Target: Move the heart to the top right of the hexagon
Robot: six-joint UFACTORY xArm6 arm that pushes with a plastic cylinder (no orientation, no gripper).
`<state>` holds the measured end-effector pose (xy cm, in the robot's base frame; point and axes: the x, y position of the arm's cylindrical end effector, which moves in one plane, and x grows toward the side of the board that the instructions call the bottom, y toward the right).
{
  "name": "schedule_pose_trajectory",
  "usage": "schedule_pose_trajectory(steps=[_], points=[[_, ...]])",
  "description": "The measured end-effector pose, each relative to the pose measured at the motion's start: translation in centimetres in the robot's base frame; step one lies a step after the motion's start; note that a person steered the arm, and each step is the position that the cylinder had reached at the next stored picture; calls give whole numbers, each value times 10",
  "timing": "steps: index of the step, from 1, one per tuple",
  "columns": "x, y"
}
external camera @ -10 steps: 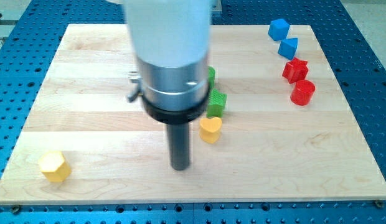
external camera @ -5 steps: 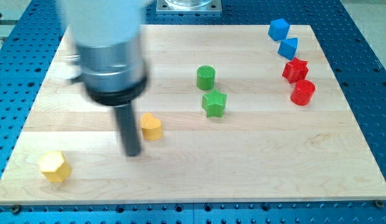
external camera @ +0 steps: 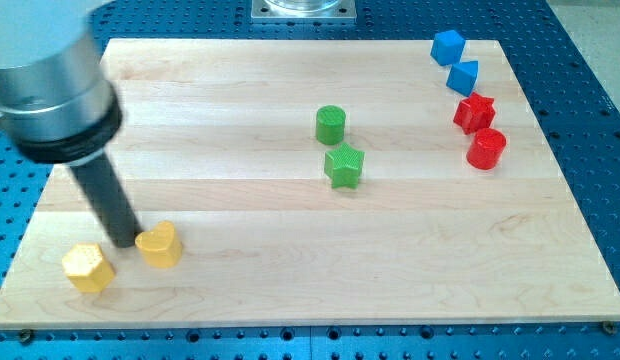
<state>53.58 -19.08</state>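
Observation:
The yellow heart (external camera: 159, 245) lies near the board's lower left, just to the right of and slightly above the yellow hexagon (external camera: 87, 267), with a small gap between them. My tip (external camera: 123, 241) rests on the board right against the heart's left side, above and to the right of the hexagon. The dark rod rises to the upper left into the blurred grey arm body.
A green cylinder (external camera: 330, 124) and a green star (external camera: 344, 165) stand mid-board. At the upper right stand two blue blocks (external camera: 448, 45) (external camera: 462, 76), a red star (external camera: 474, 112) and a red cylinder (external camera: 486, 148). The wooden board (external camera: 290, 290) lies on a blue perforated table.
The heart has slid left and down from mid-board to beside the hexagon. My tip moved left with it. The other blocks have not moved.

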Motion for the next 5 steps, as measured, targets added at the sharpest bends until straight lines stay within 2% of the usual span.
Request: schedule_pose_trajectory(steps=[1, 2, 4, 5], points=[[-33, 70], [-7, 106], [5, 40], [-3, 35]])
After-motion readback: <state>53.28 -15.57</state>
